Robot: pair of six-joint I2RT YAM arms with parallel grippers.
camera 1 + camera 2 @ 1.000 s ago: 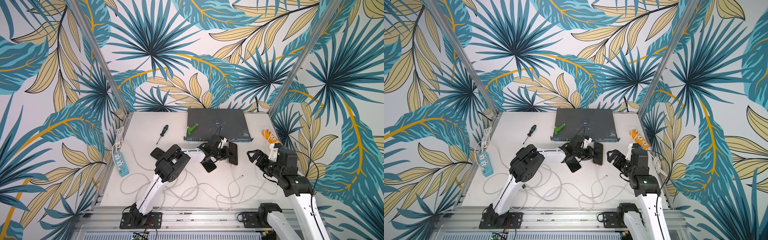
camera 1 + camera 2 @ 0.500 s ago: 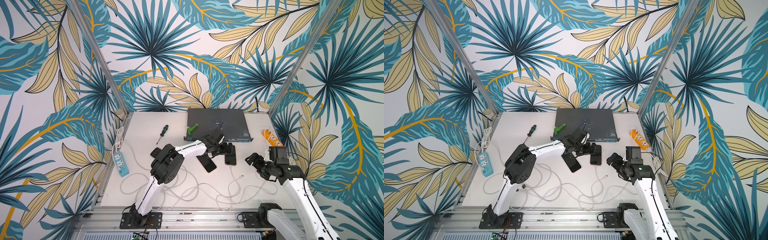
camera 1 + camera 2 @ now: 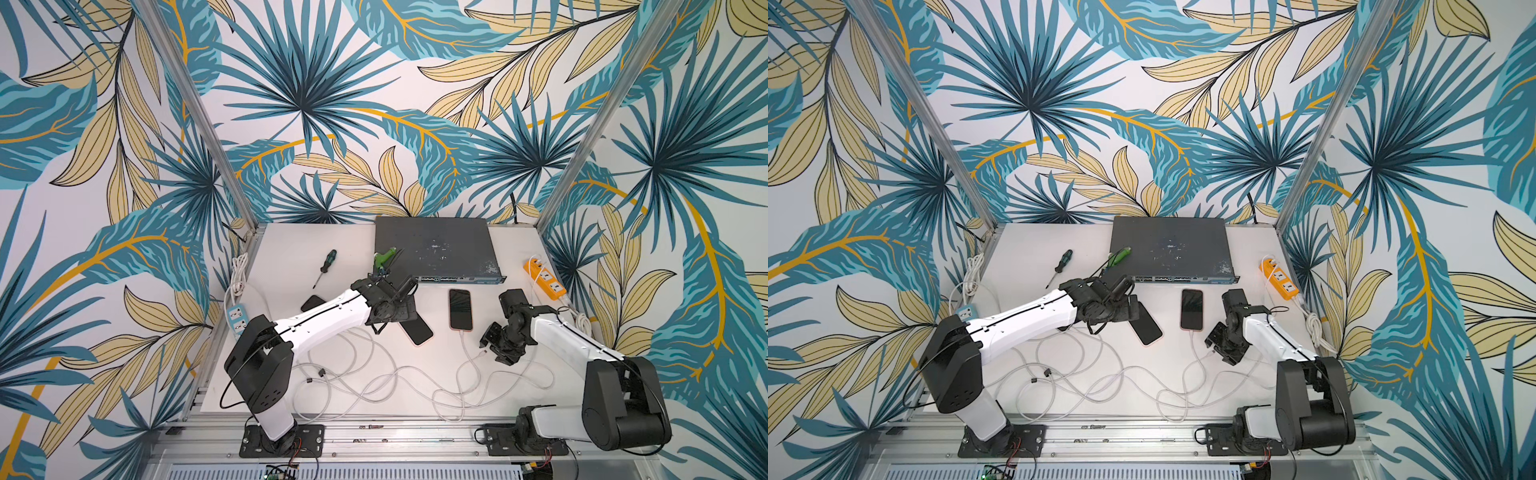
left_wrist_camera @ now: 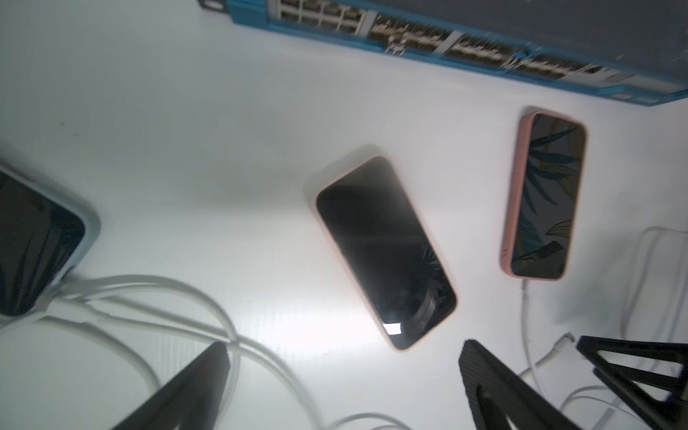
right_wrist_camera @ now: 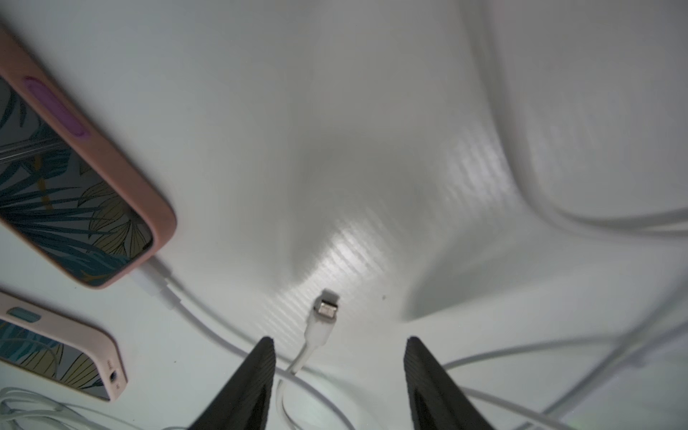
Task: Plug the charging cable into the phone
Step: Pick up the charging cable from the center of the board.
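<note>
A pink-cased phone (image 3: 460, 309) (image 3: 1192, 309) lies flat, screen up, in front of the switch, with a white cable plugged into its near end (image 5: 156, 279). A second pink-cased phone (image 3: 419, 331) (image 4: 385, 253) lies tilted beside it with no cable in it. A third phone (image 4: 33, 238) also has a cable in it. My left gripper (image 3: 401, 309) (image 4: 342, 372) hangs open above the tilted phone's far end, holding nothing. My right gripper (image 3: 492, 338) (image 5: 338, 357) is open low over the table. A loose charging cable plug (image 5: 327, 307) (image 3: 482, 353) lies just ahead of its fingertips, untouched.
A grey network switch (image 3: 436, 249) stands at the back with a green tool (image 3: 384, 255) on its corner. A screwdriver (image 3: 324, 268) lies to its left. An orange power strip (image 3: 546, 278) is at the right edge, a blue one (image 3: 237, 318) at the left. White cables (image 3: 374, 374) loop across the front.
My left gripper opened, let go of the plugged-in phone, which now lies flat, and drew back to the left. My right arm came down over the loose plug, its jaws narrowing.
</note>
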